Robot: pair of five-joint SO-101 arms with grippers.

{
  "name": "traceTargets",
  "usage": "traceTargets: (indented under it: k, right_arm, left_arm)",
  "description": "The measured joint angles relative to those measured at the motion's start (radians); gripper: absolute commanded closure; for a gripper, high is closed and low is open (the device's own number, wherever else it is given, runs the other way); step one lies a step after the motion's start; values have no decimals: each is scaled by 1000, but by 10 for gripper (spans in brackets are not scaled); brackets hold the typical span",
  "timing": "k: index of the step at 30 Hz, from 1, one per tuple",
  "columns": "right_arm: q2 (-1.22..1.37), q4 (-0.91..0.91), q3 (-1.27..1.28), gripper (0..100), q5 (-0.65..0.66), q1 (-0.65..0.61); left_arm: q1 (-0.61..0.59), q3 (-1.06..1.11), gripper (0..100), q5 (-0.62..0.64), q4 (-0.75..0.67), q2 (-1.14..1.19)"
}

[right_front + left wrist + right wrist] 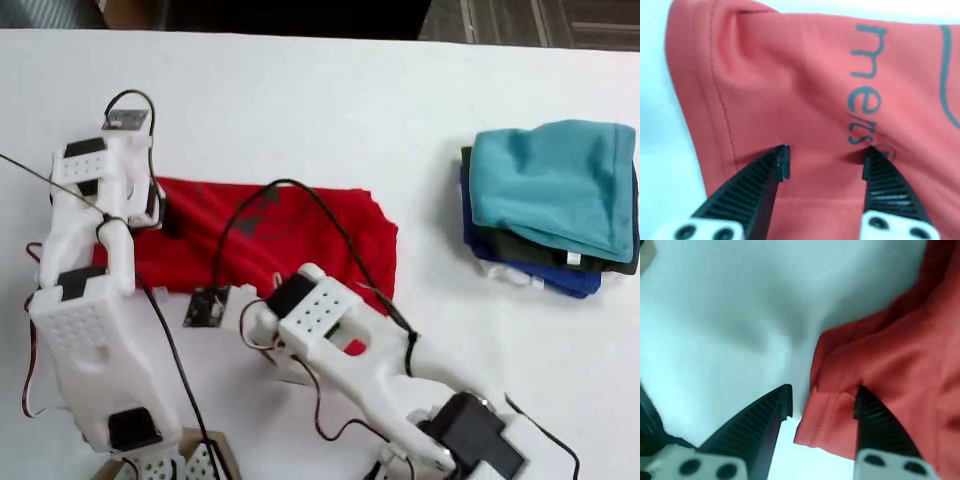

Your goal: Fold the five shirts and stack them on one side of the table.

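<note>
K: Left end effector (827, 160) is closest in its own view. Fingers spread wide, nothing held, tips down at the red shirt (805, 90) beside the print (865, 85).
J: Right end effector (822, 400)?
K: Same, gaping and empty. It straddles the shirt's corner, one finger over bare bench (730, 315), the other over the hem (826, 402).
J: Where's the shirt overall?
K: High view: a flat strip on the left side of the bench. Left arm (95, 250) is at one end, right arm (330, 320) at the near edge. It's well apart from the stack (552, 205) off to the right, which has teal on top, dark and blue under, a white edge lowest.
J: Risks?
K: My guess is the right one closes on so little cloth that the corner slips out. Or it nips one layer only and the fold opens. Left sits mid-cloth near a ridge, so it could pinch a bunch and drag the whole shirt instead of turning a flap.
J: Anything else?
K: Black cable (285, 182) lies across the shirt, and a lift or swing could snag it. If the two don't rise together, the cloth twists. It's also a long carry to the stack, and a sloppy drop could knock the teal one askew.
</note>
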Motion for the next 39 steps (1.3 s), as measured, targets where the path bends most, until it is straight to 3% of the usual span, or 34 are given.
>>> traceTargets:
  k: [5,11,15,20,28,34,39]
  right_arm:
    - [89,-71,2,783,-6,0]
    - [201,-112,-2,651,-9,-8]
    - [247,-112,-11,646,-9,-11]
    - [270,-112,-46,729,-9,6]
    - [288,-124,-137,763,2,172]
    - [293,-147,-157,990,40,224]
    - [301,-149,-160,977,40,261]
  left_arm:
    - [0,0,752,0,0,0]
    - [0,0,752,0,0,0]
    - [0,0,752,0,0,0]
    - [0,0,752,0,0,0]
    - [0,0,752,0,0,0]
    - [0,0,752,0,0,0]
    - [0,0,752,0,0,0]
